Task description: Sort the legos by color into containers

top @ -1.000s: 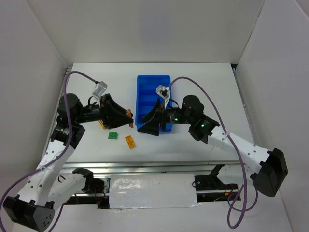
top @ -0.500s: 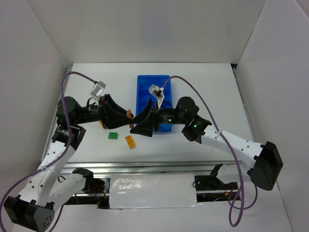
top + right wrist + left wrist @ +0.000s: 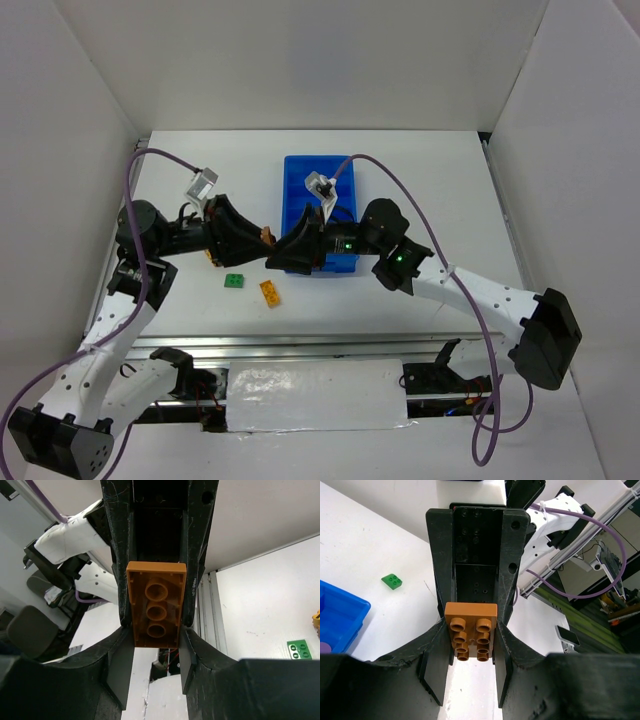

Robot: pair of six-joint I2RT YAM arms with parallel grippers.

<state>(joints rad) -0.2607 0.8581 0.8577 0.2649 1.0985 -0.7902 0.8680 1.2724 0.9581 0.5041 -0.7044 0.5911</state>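
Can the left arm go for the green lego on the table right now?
Probably not yet. The green lego lies uncovered close by, but the left gripper is shut on a brown lego that the right gripper also clamps; it would need to let go first.

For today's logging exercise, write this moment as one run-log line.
left gripper: shut on brown lego | right gripper: shut on brown lego | green lego, orange lego: loose on table

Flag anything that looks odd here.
One thing stands out: the left gripper and the right gripper are both shut on what appears to be the same brown lego, held beside the blue tray. It looks like a handover, not a fault.
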